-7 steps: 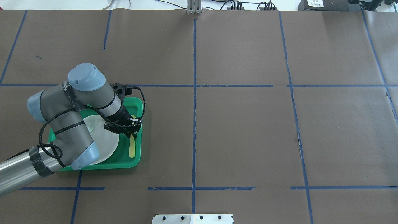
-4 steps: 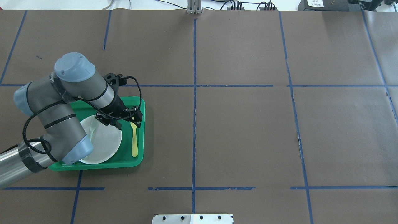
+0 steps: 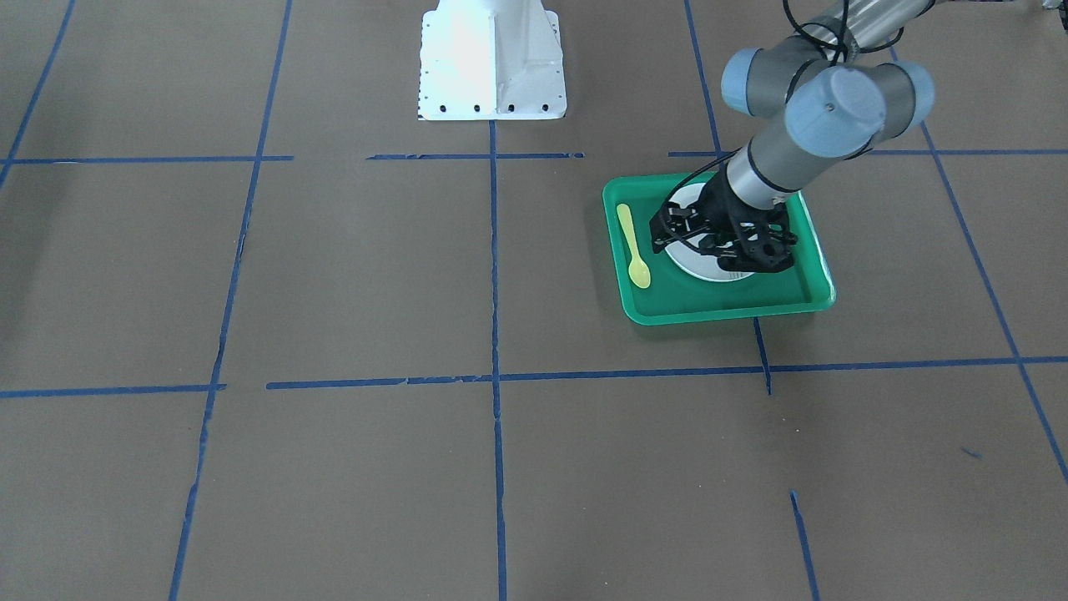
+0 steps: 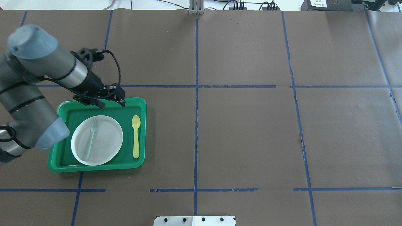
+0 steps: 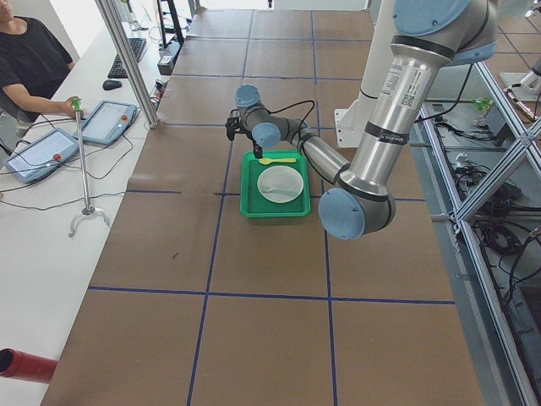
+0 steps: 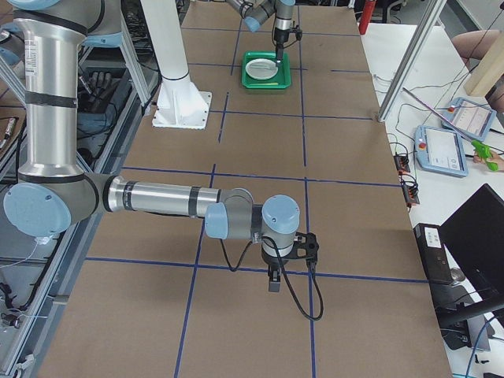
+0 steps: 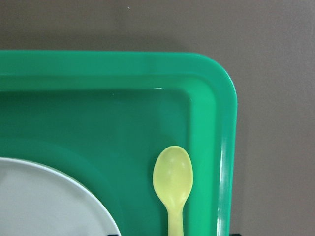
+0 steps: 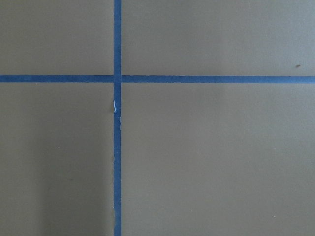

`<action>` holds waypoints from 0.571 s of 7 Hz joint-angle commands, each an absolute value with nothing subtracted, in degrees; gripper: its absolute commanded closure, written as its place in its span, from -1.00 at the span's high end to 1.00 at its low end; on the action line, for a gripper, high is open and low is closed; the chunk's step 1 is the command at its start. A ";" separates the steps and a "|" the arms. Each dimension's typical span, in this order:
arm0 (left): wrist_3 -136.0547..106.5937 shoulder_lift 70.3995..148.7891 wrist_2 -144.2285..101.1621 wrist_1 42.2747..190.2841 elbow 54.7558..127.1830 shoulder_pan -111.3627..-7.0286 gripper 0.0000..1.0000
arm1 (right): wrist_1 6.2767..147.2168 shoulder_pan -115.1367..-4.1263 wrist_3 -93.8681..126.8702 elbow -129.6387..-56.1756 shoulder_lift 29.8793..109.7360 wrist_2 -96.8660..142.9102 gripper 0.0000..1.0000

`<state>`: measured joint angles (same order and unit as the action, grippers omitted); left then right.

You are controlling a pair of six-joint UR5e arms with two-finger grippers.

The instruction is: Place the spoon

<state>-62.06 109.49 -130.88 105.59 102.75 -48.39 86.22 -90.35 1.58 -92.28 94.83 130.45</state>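
The pale-yellow spoon [image 4: 135, 137] lies flat in the green tray [image 4: 139, 103], along its right side next to the white plate [image 4: 108, 141], bowl toward the far edge. It also shows in the front view [image 3: 632, 247] and the left wrist view [image 7: 172, 176]. A translucent fork [image 4: 91, 138] lies on the plate. My left gripper [image 4: 111, 103] is open and empty, raised over the tray's far rim, apart from the spoon. My right gripper [image 6: 272, 283] hangs over bare table far away; it is empty, but I cannot tell whether it is open or closed.
The tray stands on brown paper marked with blue tape lines [image 4: 196, 94]. The robot's white base [image 3: 491, 58] is at the table's near middle. The right wrist view shows only paper and a tape cross [image 8: 117, 78].
My left gripper has left the spoon's bowl end, risen, and drawn back toward the far left. The spoon and fork are now uncovered, and the spoon lies still in the tray.
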 commanded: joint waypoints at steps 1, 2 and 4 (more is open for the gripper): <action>-51.91 102.95 -131.57 105.12 106.17 -57.35 0.59 | 86.22 -90.35 1.58 -92.29 94.83 130.43 1.00; -42.55 100.40 -131.57 101.72 106.17 -62.18 0.59 | 86.22 -90.35 1.58 -92.29 94.83 130.52 1.00; -18.32 98.71 -131.49 86.64 106.00 -72.81 0.59 | 86.22 -90.35 1.58 -92.29 94.83 130.52 1.00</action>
<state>-32.63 99.96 -131.54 94.90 106.05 -66.68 86.22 -90.35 1.58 -92.29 94.83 130.47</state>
